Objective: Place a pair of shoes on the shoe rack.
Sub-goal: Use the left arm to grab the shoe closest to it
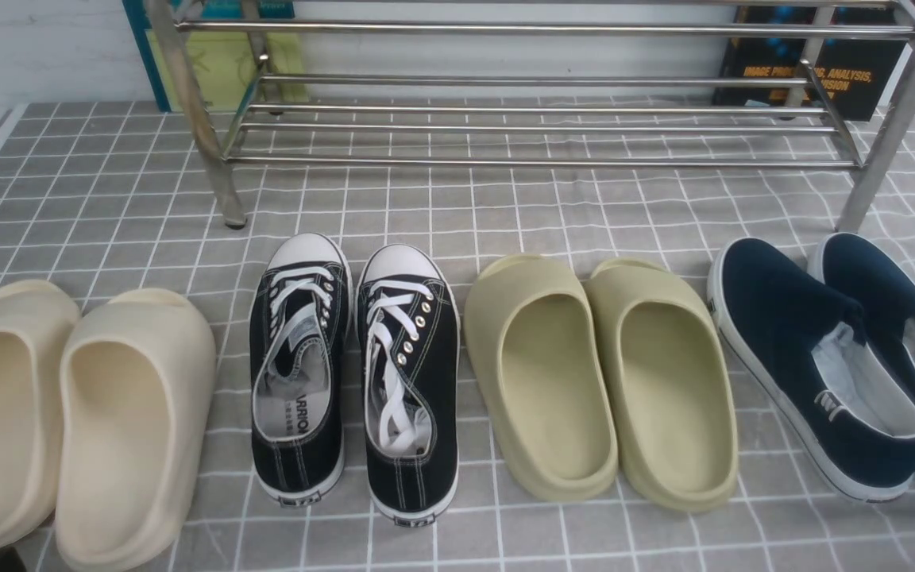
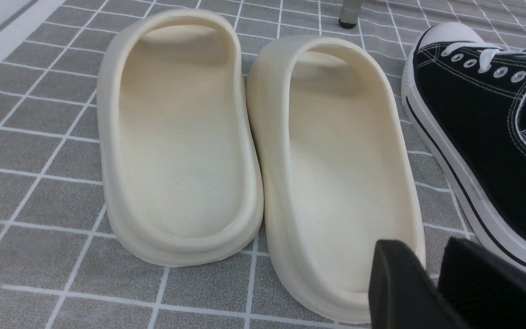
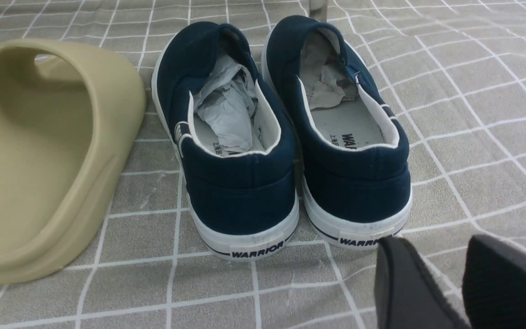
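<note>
The left pincer (image 2: 432,269) stands slightly parted, near the beige slides (image 2: 340,183); the right pincer (image 3: 443,269), more widely parted, is near the navy slip-ons (image 3: 244,183). The black sneakers (image 1: 299,381) sit on the gridded cloth between the two pincers, the shoe rack (image 1: 505,162) beyond them.

Gridded cloth (image 1: 592,532) — sneakers (image 1: 440,361), slides (image 1: 557,389), slip-ons (image 1: 779,306), rack (image 1: 537,163)
</note>
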Tool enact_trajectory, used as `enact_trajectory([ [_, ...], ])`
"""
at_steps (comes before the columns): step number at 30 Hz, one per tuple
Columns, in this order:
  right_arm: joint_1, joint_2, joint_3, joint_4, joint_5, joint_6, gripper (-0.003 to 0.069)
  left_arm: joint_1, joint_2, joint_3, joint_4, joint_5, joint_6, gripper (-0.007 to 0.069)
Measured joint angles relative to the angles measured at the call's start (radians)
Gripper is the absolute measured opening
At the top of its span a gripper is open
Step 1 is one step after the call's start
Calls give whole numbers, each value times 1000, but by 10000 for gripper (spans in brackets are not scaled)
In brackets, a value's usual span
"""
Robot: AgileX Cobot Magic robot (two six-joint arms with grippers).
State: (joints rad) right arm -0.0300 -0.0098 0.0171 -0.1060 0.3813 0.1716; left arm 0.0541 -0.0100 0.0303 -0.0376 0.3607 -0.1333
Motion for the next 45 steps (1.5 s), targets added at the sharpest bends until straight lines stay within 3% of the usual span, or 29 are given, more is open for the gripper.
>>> enact_trajectory([
  [24,0,0,0,0,0,0,239,0,0,0,-86,0,-5,181],
  [30,0,0,0,0,0,0,239,0,0,0,-272,-41,-119,186],
  [33,0,0,0,0,0,0,239,0,0,0,-538,-60,-317,190],
  [36,0,0,0,0,0,0,239,0,0,0,-689,-82,-410,195],
  [45,0,0,0,0,0,0,239,0,0,0,-861,-143,-468,201],
])
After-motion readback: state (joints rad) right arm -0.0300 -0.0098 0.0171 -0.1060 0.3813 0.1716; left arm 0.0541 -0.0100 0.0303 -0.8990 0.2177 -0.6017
